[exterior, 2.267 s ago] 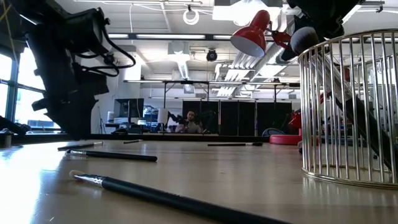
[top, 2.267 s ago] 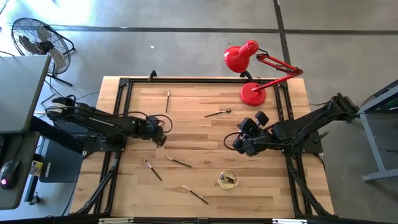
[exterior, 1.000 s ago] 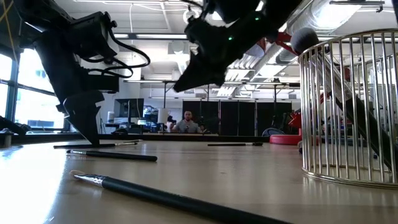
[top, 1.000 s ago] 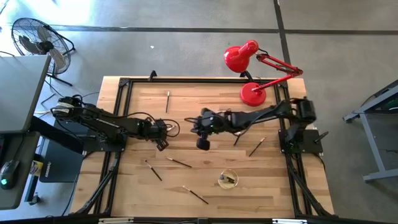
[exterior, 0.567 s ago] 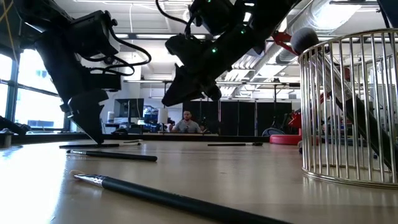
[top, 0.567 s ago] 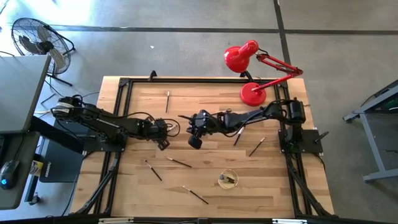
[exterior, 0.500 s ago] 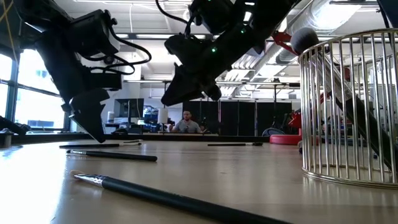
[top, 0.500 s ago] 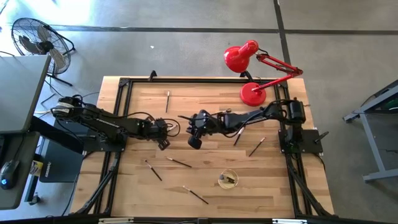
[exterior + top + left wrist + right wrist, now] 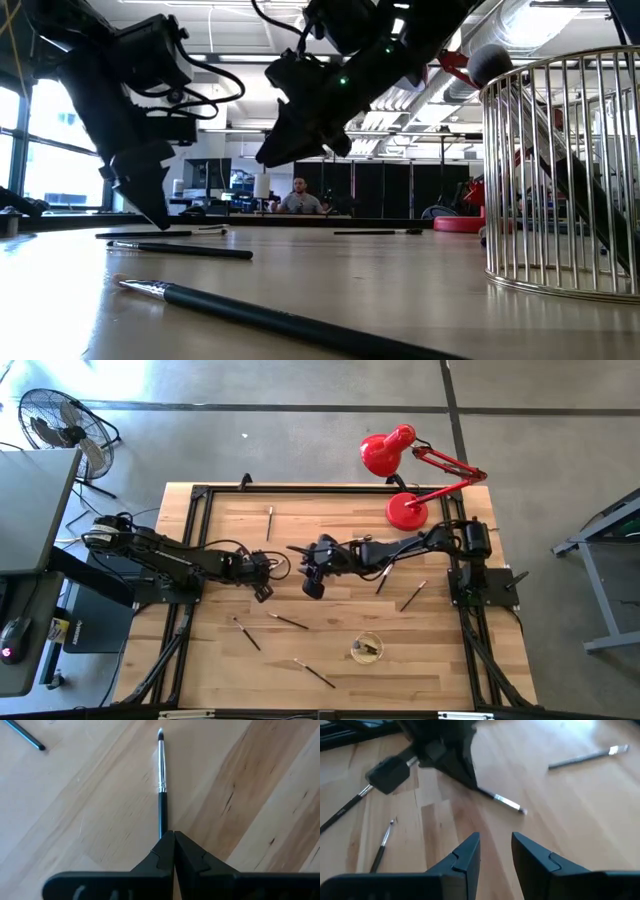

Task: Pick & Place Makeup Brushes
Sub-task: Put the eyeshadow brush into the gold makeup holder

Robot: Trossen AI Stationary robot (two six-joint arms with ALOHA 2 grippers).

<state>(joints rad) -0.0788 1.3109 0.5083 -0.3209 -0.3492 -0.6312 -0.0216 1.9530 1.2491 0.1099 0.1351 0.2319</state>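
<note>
The wire cup [image 9: 366,649] near the worktop's [image 9: 330,655] front edge holds dark brushes; the number cannot be told. Left of the red lamp [image 9: 405,470], the left claw [image 9: 262,592] is fully closed just above the tail of a silver-collared brush [image 9: 161,780] lying flat on the wood. The right arm stretches low from the lamp's side, its claw [image 9: 493,847] parted and empty, just beside the left one. Seven more brushes lie scattered around the cup.

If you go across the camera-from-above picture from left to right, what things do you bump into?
Fan → left gripper → right gripper → wire cup with brushes → red lamp.
</note>
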